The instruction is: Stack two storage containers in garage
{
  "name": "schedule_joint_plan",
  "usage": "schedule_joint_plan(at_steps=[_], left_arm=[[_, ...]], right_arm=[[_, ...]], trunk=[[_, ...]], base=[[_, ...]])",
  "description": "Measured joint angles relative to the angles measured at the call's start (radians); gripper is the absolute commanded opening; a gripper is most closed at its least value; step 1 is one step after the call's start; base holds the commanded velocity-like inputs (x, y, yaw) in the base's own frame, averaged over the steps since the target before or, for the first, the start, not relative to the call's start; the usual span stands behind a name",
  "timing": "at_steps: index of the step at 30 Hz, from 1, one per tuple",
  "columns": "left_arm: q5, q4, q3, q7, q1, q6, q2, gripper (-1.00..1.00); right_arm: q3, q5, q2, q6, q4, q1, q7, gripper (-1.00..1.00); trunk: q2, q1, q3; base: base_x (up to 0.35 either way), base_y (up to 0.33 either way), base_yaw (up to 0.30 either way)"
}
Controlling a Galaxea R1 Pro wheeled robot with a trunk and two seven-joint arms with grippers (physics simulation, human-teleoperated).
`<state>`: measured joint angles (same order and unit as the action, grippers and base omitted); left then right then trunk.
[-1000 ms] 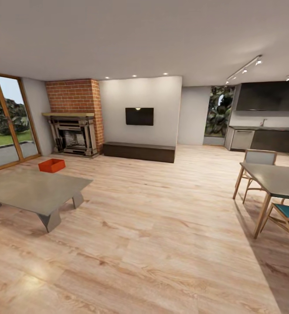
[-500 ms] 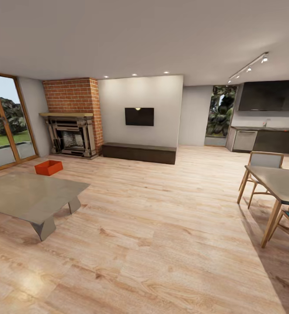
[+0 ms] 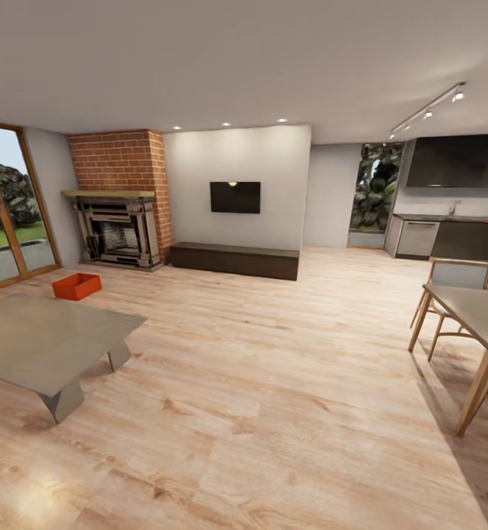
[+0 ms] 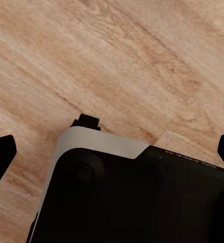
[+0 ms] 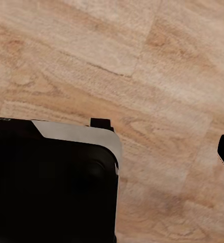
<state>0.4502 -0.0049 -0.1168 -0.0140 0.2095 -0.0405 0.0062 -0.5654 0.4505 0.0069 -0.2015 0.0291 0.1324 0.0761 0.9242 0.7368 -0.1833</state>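
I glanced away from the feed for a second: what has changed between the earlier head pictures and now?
Only the camera moved: the whole head view has moved forward, so things on the left slid left and things on the right slid right in the picture. The orange-red container sits on the wood floor before the fireplace, beyond the low table, as before. Nothing was grasped or released.

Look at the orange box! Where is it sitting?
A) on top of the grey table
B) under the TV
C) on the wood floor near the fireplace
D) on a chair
C: the storage container rests on the wood floor, beyond the low table, near the brick fireplace.
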Motion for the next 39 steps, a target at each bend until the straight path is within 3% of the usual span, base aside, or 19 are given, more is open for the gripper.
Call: schedule_joint_plan(at_steps=[39], left_arm=[[0.000, 0.000, 0.001, 0.000, 0.000, -0.001, 0.000, 1.00]], right_arm=[[-0.003, 0.000, 0.001, -0.001, 0.000, 0.000, 0.000, 1.00]], trunk=[[0.000, 0.000, 0.000]], base=[[0.323, 0.000, 0.000]])
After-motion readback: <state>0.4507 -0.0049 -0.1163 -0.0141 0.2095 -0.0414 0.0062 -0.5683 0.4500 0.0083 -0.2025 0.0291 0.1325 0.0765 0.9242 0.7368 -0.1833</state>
